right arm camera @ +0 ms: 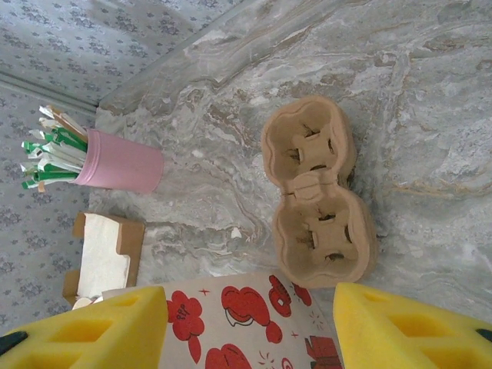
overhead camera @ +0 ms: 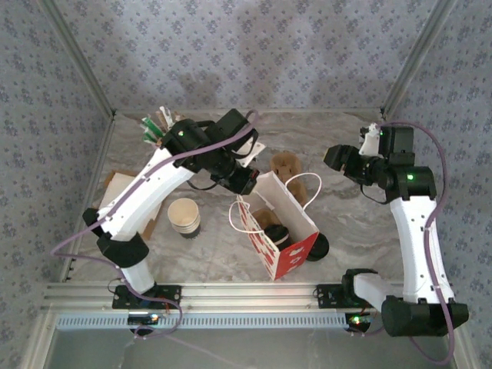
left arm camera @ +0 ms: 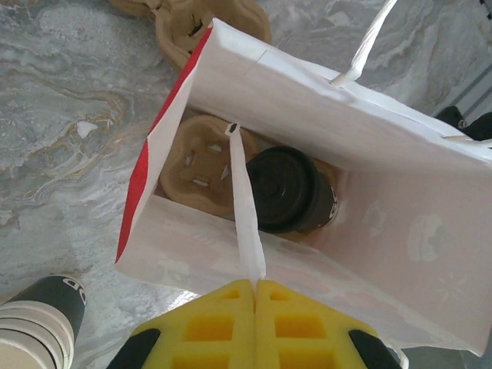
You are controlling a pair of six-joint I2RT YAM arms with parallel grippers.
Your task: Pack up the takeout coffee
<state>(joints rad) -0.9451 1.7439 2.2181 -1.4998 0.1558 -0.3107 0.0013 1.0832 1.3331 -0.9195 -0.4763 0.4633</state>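
The red-and-white paper bag stands open in the middle of the table. Inside it the takeout coffee, its black lid facing up, sits in a brown pulp carrier. My left gripper is shut on a thin white paper packet, over the bag's top left corner. My right gripper is open, hovering above the bare table with nothing between its fingers; from above it is to the right of the bag.
A stack of pulp carriers lies behind the bag. A pink cup of sachets and a napkin box stand at the back left. A stack of paper cups is left of the bag, and a round black object lies at its right.
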